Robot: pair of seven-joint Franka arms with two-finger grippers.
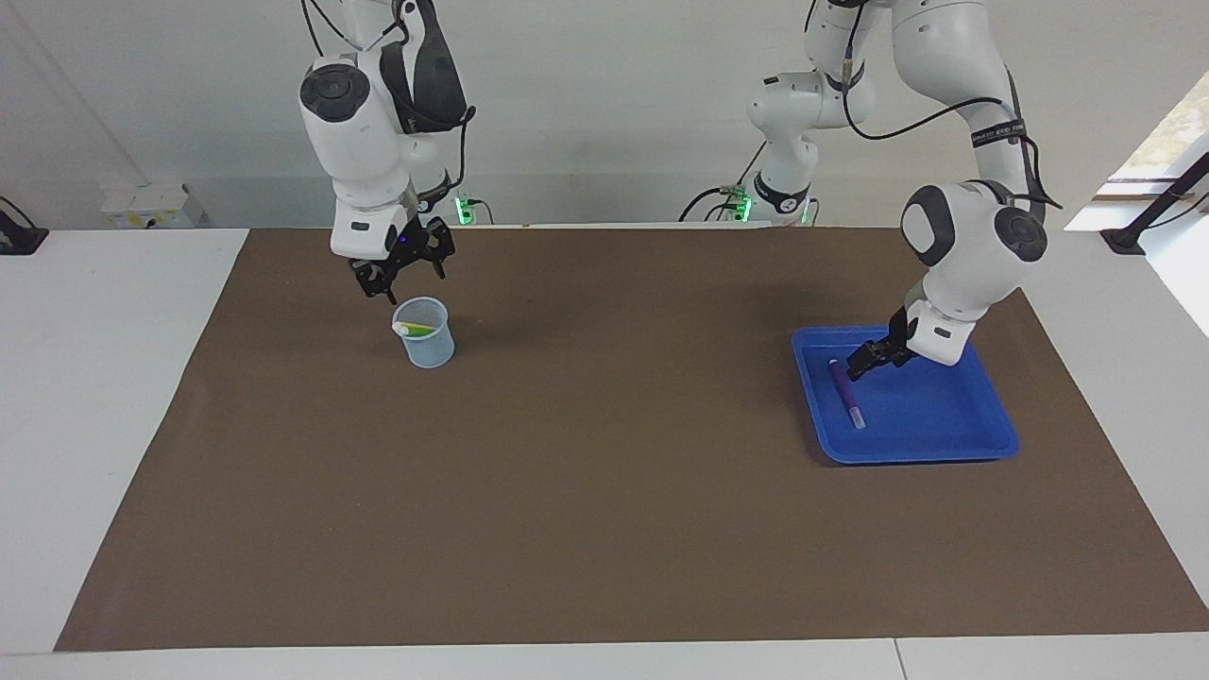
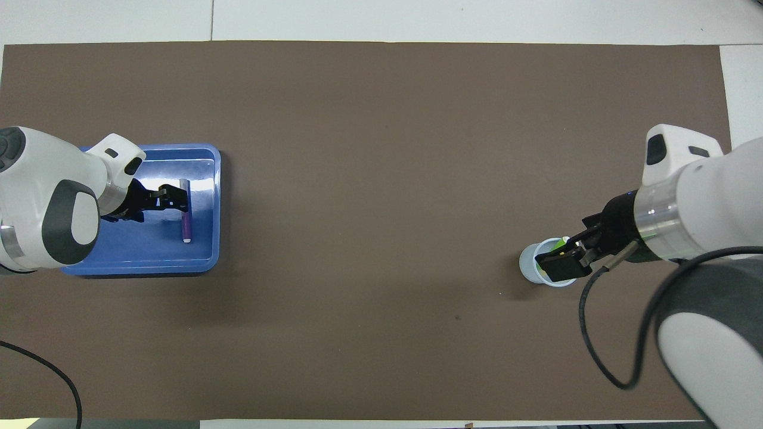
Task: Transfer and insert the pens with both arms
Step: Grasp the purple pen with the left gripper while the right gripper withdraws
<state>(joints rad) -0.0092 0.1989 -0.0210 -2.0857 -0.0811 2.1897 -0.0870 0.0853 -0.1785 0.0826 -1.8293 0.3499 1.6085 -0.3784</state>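
A purple pen (image 1: 847, 393) (image 2: 186, 213) lies flat in the blue tray (image 1: 982, 444) (image 2: 205, 262) toward the left arm's end of the table. My left gripper (image 1: 864, 363) (image 2: 174, 199) is low inside the tray, open, right beside the pen's end nearer the robots; contact cannot be made out. A translucent pale blue cup (image 1: 425, 348) (image 2: 529, 266) stands toward the right arm's end. A bright green pen (image 1: 418, 329) (image 2: 560, 243) with a whitish cap leans inside it, with a yellowish streak alongside. My right gripper (image 1: 401, 274) (image 2: 563, 263) hangs well above the cup's rim, open and empty.
A brown mat (image 1: 604, 491) covers most of the white table. The tray and the cup are the only loose things on it. Small arm bases with green lights (image 1: 746, 203) stand at the robots' edge of the table.
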